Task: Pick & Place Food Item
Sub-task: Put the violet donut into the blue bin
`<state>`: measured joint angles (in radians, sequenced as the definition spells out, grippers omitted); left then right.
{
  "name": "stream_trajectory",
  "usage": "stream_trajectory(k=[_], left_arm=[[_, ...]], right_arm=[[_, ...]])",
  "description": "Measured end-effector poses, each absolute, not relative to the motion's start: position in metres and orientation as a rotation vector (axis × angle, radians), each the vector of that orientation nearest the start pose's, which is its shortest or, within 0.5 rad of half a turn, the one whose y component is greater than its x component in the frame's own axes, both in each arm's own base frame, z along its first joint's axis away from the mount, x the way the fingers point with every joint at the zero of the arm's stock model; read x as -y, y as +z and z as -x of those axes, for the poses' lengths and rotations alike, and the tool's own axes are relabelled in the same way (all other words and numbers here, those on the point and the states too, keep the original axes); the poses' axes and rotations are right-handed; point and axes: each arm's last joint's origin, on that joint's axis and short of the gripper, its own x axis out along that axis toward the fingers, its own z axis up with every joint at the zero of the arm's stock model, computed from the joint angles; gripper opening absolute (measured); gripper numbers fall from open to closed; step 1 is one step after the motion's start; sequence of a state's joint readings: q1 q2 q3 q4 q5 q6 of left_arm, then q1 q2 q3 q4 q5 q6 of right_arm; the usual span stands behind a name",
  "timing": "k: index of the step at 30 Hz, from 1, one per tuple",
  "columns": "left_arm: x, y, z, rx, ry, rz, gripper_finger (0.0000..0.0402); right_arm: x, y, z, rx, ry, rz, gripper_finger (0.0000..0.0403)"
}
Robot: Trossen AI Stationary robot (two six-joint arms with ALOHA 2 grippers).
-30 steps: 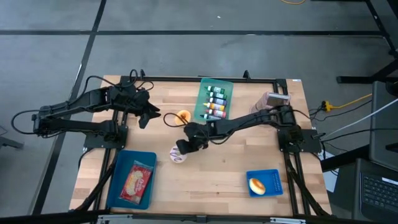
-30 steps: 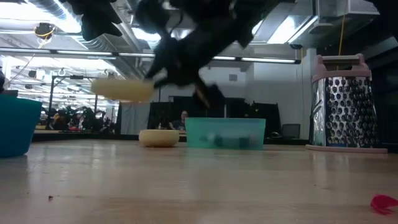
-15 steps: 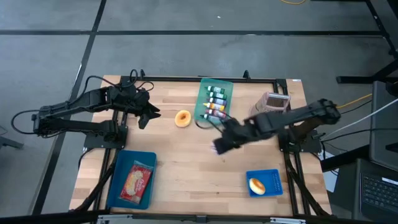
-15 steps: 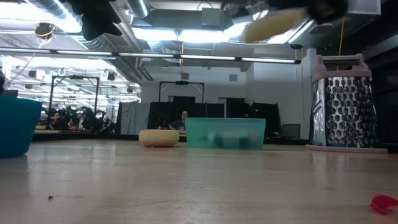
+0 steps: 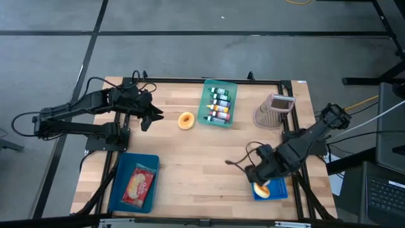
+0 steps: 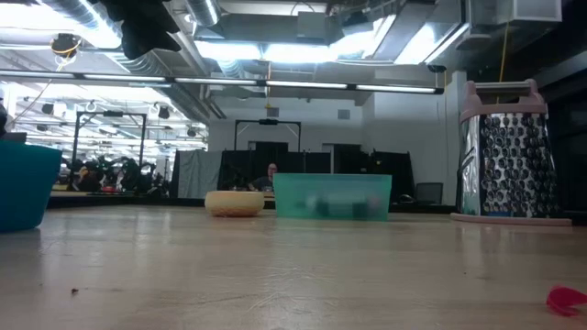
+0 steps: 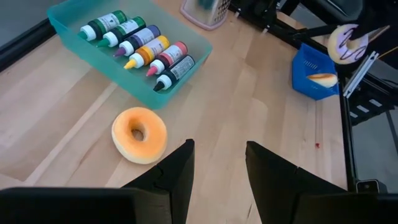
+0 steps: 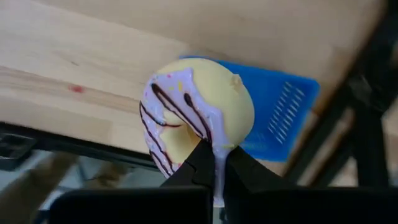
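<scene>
A yellow donut with lilac icing and dark stripes (image 8: 199, 109) hangs in my right gripper (image 8: 214, 163), which is shut on it over the small blue basket (image 5: 277, 187) at the table's near right. The same donut (image 7: 347, 43) shows far off in the left wrist view, above that basket (image 7: 311, 87). The basket holds a bun-like food item (image 5: 261, 188). My left gripper (image 7: 217, 163) stands open at the far left, in the air near an orange donut (image 7: 139, 134) that lies flat on the table. My right gripper pinches the iced donut's rim (image 8: 214, 144) between its two fingers, one on the iced face and one on the plain face. The fingers point down from above. The donut is lifted clear of the table, standing on edge over the basket's near-left part.
A teal tray of paint bottles (image 5: 218, 103) stands at the far middle, and a metal grater (image 5: 275, 109) to its right. A blue tray with a packaged food item (image 5: 135, 182) lies at the near left. Bare wood spans the table's middle.
My right gripper has carried the iced donut from the table's middle toward the right and near edges, rising and tipping until it points down over the blue basket. It has left the low view. The donut has stayed in its hold.
</scene>
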<state>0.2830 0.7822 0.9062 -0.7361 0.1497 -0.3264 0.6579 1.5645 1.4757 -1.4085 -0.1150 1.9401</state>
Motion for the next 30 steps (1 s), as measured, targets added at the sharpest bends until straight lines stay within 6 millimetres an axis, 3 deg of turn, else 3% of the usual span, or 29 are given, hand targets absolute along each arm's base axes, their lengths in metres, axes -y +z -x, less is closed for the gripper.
stream_trajectory(k=[5,16,21,30], left_arm=[[-0.037,0.324,-0.143,-0.574,0.226,0.448,0.0139],[-0.037,0.324,-0.143,-0.575,0.224,0.441,0.0139],[-0.037,0.324,-0.143,-0.575,0.225,0.440,0.0139],[-0.037,0.324,-0.143,-0.575,0.224,0.432,0.0139]], right_arm=[[-0.183,0.300,-0.205,-1.535,-1.020,-1.025,0.0008],[-0.202,0.271,-0.214,-1.618,-1.109,-0.926,0.0007],[-0.210,0.247,-0.222,-1.668,-1.196,-0.840,0.0007],[-0.224,0.196,-0.236,-1.811,-1.206,-0.617,0.0007]])
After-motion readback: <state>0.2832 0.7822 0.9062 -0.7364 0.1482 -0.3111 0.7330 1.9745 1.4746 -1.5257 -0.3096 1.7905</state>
